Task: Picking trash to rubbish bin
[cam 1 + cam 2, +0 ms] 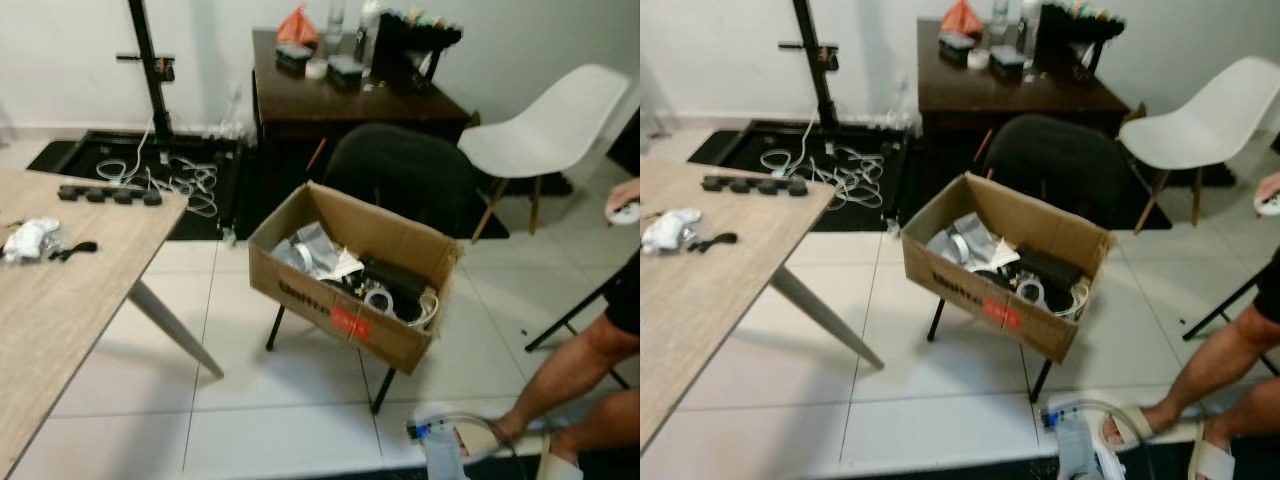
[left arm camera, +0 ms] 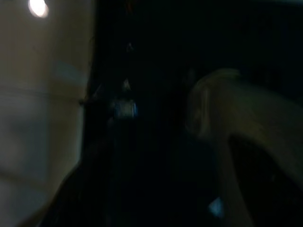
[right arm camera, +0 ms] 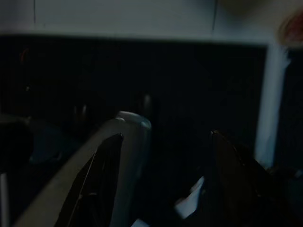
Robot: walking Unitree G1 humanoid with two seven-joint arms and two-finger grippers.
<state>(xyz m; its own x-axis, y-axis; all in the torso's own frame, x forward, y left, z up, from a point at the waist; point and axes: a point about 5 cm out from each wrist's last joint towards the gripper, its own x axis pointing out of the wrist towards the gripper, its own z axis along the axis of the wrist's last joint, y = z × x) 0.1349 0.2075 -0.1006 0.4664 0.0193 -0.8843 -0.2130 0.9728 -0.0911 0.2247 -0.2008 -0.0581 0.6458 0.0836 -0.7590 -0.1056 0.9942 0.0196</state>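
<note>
An open cardboard box [image 1: 330, 300] serves as the bin. It rests on a black chair [image 1: 400, 170] in the middle of the floor and holds crumpled wrappers, a black item and coils of cable. Crumpled white trash [image 1: 28, 240] lies on the wooden table [image 1: 60, 320] at the left, beside a small black item [image 1: 72, 250]. In the right wrist view my right gripper [image 3: 166, 136] hangs open with nothing between its black fingers [image 3: 102, 179], over a dark background. The left wrist view is very dark, with a pale curved shape [image 2: 236, 118] just made out.
A person's legs in sandals [image 1: 590, 380] stand at the right, near a white chair [image 1: 550, 125]. Behind the box are a dark desk [image 1: 340, 95] with bottles, a black stand [image 1: 150, 60] and cables on a mat [image 1: 180, 180]. A silvery piece with a blue mark [image 1: 435, 445] shows at the bottom edge.
</note>
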